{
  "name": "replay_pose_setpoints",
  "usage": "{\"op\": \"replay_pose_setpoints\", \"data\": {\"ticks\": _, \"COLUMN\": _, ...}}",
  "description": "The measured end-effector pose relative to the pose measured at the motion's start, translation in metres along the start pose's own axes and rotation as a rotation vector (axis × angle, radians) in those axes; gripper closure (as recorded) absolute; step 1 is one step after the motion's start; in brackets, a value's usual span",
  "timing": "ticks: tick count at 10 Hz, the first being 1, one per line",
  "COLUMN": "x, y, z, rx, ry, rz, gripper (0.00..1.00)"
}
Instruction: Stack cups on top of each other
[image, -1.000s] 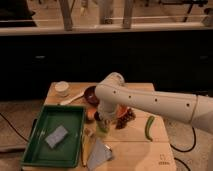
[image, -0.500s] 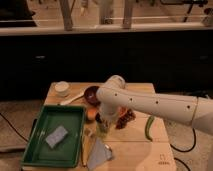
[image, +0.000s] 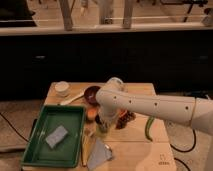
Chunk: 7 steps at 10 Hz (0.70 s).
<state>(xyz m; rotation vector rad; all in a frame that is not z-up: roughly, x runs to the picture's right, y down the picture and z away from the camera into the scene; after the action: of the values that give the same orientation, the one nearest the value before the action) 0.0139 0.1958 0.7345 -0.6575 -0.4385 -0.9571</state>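
Writing: only a small printed mark (image: 162, 162) is noted at the table's (image: 135, 150) near right corner, unreadable. Gripper (image: 102, 121) is held low at mid-table, just right of the green tray (image: 30, 150), above a pale yellow-green cup (image: 101, 129); its opening cannot be told. Arm pose is little changed from the earlier frame.

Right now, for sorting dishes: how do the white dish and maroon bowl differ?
The white dish is pale and smaller; the maroon bowl is dark and wider. The dish stands clear; the arm covers part of the bowl. Both are round and upright. The pincer is beside the tray.
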Motion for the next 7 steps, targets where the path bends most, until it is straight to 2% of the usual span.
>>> {"op": "replay_pose_setpoints", "data": {"ticks": 2, "x": -0.0005, "y": 0.0007, "z": 0.0015, "rx": -0.001, "ry": -0.001, "rz": 0.001, "gripper": 0.45}}
{"op": "replay_pose_setpoints", "data": {"ticks": 3, "x": -0.0005, "y": 0.0008, "z": 0.0018, "rx": 0.001, "ry": -0.001, "rz": 0.002, "gripper": 0.4}}
{"op": "replay_pose_setpoints", "data": {"ticks": 4, "x": -0.0002, "y": 0.0014, "z": 0.0018, "rx": 0.002, "ry": -0.002, "rz": 0.004, "gripper": 0.38}}
{"op": "replay_pose_setpoints", "data": {"ticks": 5, "x": -0.0001, "y": 0.0015, "z": 0.0018, "rx": 0.004, "ry": -0.003, "rz": 0.006, "gripper": 0.42}}
{"op": "replay_pose_setpoints", "data": {"ticks": 7, "x": 0.0009, "y": 0.0009, "z": 0.0011, "rx": 0.007, "ry": -0.006, "rz": 0.005, "gripper": 0.45}}
